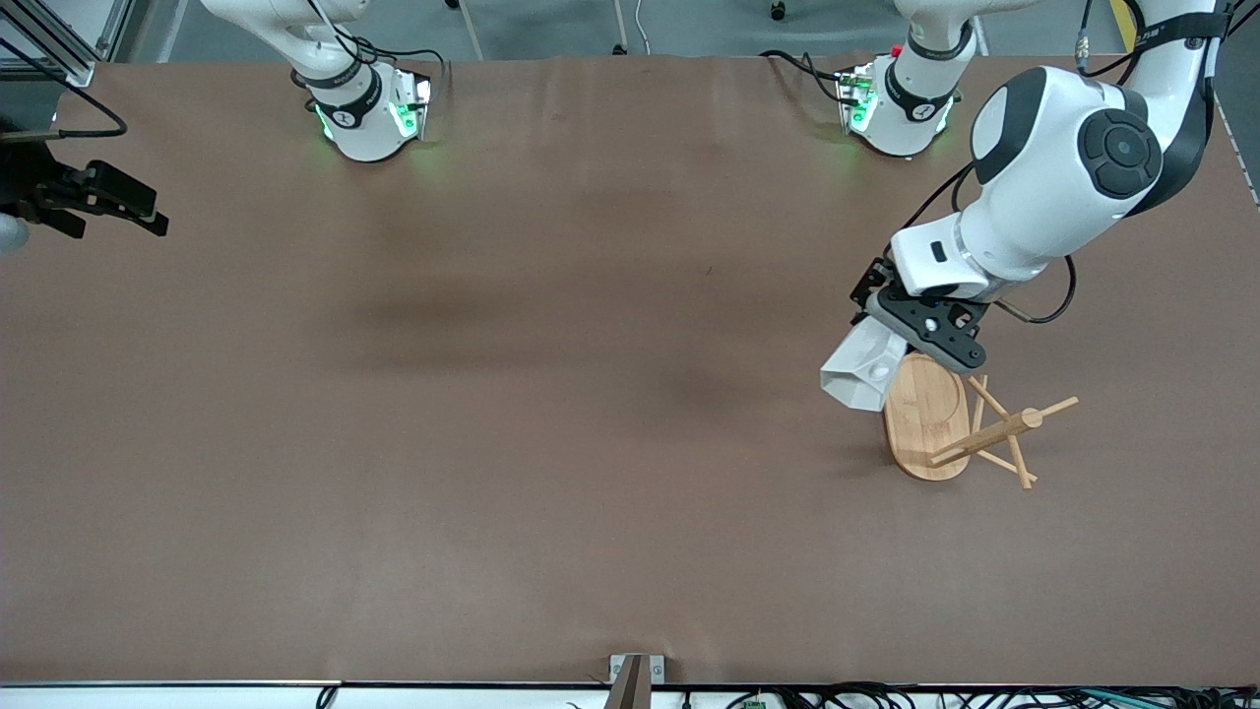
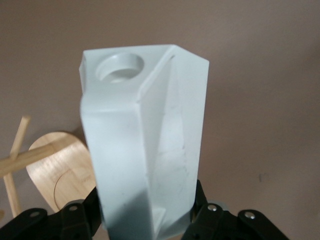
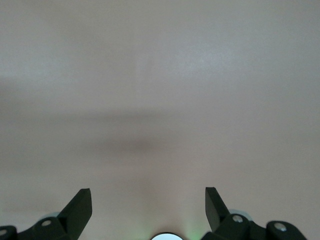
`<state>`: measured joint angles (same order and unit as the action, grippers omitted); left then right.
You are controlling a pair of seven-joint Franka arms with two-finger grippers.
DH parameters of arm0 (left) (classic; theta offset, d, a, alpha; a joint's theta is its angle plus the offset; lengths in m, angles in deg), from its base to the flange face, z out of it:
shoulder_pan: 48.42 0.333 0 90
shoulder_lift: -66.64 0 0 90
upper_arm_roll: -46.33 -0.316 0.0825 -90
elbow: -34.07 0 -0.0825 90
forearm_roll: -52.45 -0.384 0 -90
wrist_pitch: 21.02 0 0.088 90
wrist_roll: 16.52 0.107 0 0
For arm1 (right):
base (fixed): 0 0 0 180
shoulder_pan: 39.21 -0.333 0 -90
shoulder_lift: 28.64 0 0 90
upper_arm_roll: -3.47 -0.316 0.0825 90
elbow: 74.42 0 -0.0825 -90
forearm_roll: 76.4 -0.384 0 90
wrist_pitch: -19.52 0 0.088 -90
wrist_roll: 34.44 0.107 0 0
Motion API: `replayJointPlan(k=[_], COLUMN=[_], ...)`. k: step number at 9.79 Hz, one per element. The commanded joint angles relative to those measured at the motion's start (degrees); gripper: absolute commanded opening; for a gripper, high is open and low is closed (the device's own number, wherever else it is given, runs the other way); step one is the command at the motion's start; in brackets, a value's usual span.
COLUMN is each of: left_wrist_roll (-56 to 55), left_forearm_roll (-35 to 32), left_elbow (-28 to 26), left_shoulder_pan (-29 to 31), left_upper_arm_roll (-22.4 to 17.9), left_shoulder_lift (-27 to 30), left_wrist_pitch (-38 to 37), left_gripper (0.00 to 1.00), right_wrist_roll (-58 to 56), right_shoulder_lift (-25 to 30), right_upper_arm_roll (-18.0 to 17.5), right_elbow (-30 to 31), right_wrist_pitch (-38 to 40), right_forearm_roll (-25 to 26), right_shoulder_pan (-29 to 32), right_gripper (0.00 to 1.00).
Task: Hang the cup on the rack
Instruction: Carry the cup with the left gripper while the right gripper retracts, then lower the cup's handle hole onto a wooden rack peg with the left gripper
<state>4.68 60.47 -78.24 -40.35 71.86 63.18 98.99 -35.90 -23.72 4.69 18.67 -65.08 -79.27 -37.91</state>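
Left gripper (image 1: 911, 340) had its jaws clamped on the cup (image 1: 862, 372), holding it up over the table just beside the rack (image 1: 960, 425), at the left arm's end. Cup was tilted, mouth pointing down and away from the rack toward the table's middle. In the left wrist view the fingers (image 2: 80, 212) pinched the cup (image 2: 145, 150) on its angled side walls near one end, with the handle hole (image 2: 120, 67) at the other end, unobstructed.

Rack looked tipped in the front view: its oval base (image 1: 925, 414) showed nearly full face, and the post and pegs (image 1: 1004, 431) splayed toward the left arm's end. Can't tell if that's camera angle or a real tilt.

Right gripper (image 1: 98, 202) waited over the right arm's end of the table, jaws spread, nothing between them, only bare table (image 3: 160, 100) below.

Handling, my read:
- Cup looked rigid, glazed or plastic, probably light. Smooth facets, so likely slippery under a side pinch.
- Flat opposing faces are the sane grip. Leave the handle free.
- Hole is wider than the thin peg, so alignment had some room.
- Rack seemed light and could shift if bumped.
- A drop could chip the cup if it's ceramic.
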Motion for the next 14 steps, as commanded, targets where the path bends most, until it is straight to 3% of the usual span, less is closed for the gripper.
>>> replayJointPlan(k=[1, 5, 14], left_wrist_roll=[-0.73, 1.46, 8.06], left_forearm_roll=[-0.2, -0.19, -0.28], left_elbow=[-8.0, -11.53, -11.36], left_shoulder_pan=[-0.78, -0.69, -0.78], left_upper_arm_roll=[-2.13, -4.69, -10.23], left_shoulder_lift=[2.49, 2.5, -0.66], left_wrist_pitch=[4.51, 7.16, 9.88], left_gripper=[0.0, 0.0, 0.0], right_wrist_roll=[0.5, 0.49, 0.49], right_shoulder_lift=[-0.51, -1.05, -1.75], right_upper_arm_roll=[-0.34, -0.34, -0.34], right_elbow=[-2.71, -3.78, -3.43], right_wrist_pitch=[0.75, 0.49, -0.04], right_forearm_roll=[0.59, 0.5, 0.41], right_shoulder_pan=[0.63, 0.37, 0.37], right_gripper=[1.0, 1.0, 1.0])
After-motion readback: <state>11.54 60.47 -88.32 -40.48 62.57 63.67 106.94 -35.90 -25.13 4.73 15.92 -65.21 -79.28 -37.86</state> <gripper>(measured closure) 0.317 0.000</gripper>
